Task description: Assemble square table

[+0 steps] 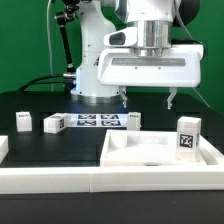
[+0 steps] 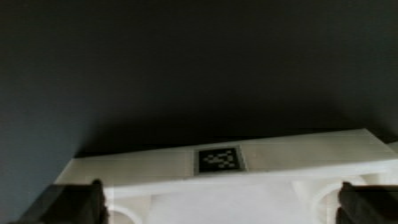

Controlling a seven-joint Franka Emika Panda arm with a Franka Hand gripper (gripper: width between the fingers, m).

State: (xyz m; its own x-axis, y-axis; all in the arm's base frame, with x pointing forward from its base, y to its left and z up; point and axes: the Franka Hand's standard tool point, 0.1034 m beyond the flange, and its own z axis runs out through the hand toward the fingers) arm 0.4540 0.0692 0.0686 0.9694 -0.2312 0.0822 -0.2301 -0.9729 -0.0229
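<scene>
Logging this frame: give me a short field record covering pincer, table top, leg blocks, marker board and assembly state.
pincer: open, empty, hanging above the table top
table top: white tray, rim up, flat on the black table, its tag facing the wrist camera
leg blocks: four seen, three loose; two at the exterior view's left, one right of the marker board, one upright in the top's right corner
marker board: flat, between the blocks
assembly: one leg standing in the table top

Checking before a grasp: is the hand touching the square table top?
Apart. The exterior view shows the hand hanging above the square table top, with a dark gap between them.
</scene>
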